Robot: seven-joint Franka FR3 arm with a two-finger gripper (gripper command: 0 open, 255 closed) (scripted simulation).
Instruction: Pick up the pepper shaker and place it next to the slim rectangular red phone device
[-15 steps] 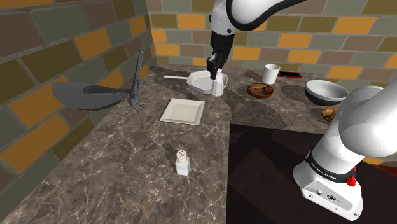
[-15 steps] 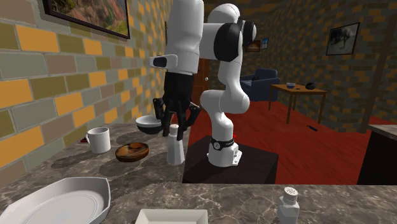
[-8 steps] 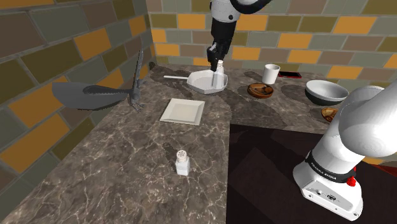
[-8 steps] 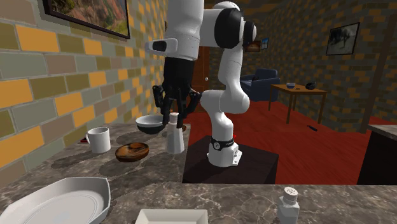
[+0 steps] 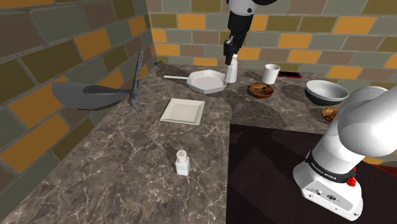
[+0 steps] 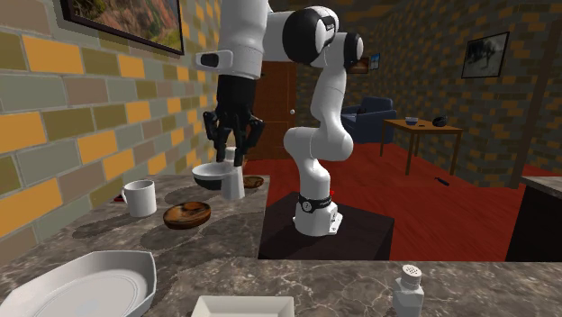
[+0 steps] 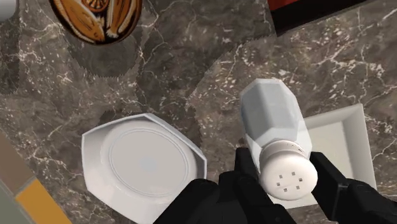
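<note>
Holding pepper shaker (image 5: pixel 232 69) upright, cap pinched in closed claw (image 5: pixel 229 52), aloft above worktop's (image 5: pixel 127 165) back edge | red phone (image 5: pixel 291 74) lies off to shoulder view's right of claw, beyond mug (image 5: pixel 271 73), along same edge | stage: transfer

The arm (image 6: pixel 329 99) is built of glossy white, rounded links, joined by dark bands at the joints. Its flared white base (image 5: pixel 327 186), seated on the dark stand (image 6: pixel 360 236), is ringed by a black band printed with small pale lettering. A small red mark and tiny dark ports are seen just above the stand. Farthest from the stand, a white wrist block (image 6: pixel 234 59) bearing a dark spot is followed by the all-black gripper (image 6: pixel 236 155), made with two thick fingers (image 7: pixel 247 168).
</note>
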